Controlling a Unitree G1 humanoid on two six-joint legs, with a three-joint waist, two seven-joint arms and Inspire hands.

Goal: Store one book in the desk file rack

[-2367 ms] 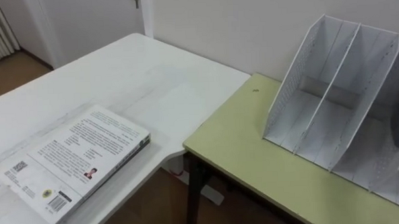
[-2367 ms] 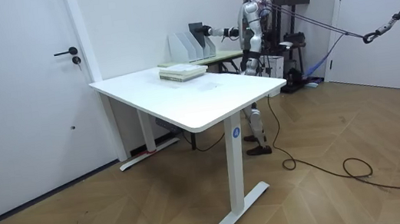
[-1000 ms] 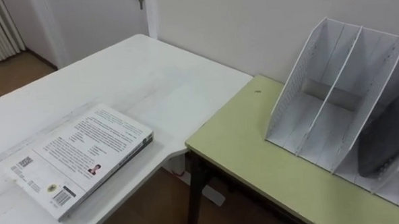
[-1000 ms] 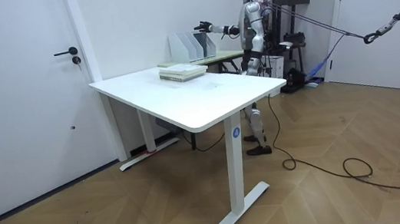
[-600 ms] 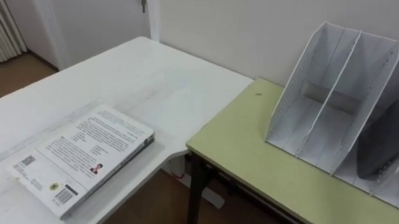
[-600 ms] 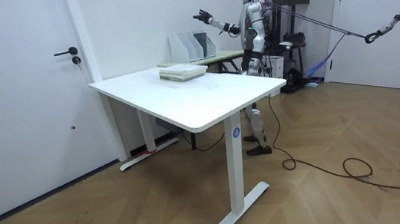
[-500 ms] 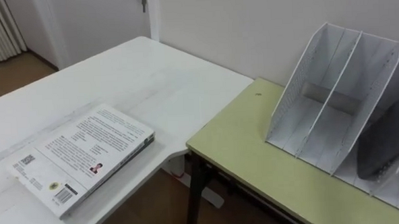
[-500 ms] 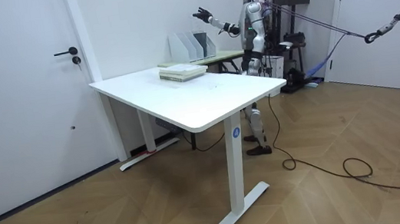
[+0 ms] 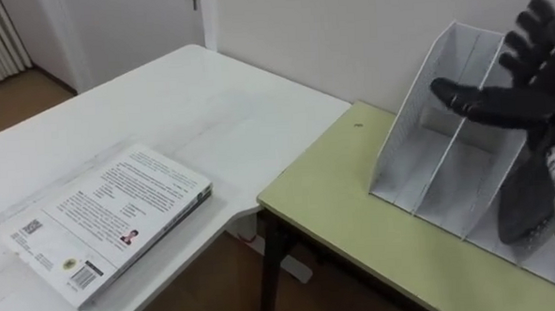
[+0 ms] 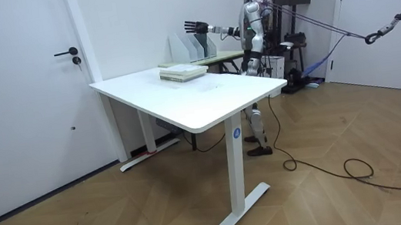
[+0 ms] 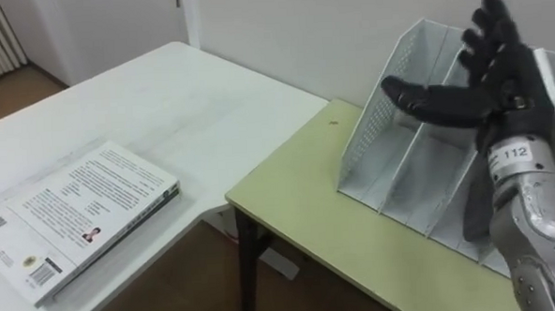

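the right hand [image 11: 495,90] hangs in the air in front of the file rack [image 9: 401,141], fingers straight and spread wide, holding nothing. the rack stands along the far edge of the green desk [image 9: 355,218]. a dark book [image 9: 526,206] leans in its third compartment from the left end. a pale book [image 9: 111,219] lies flat near the white desk's [image 9: 201,112] near edge.
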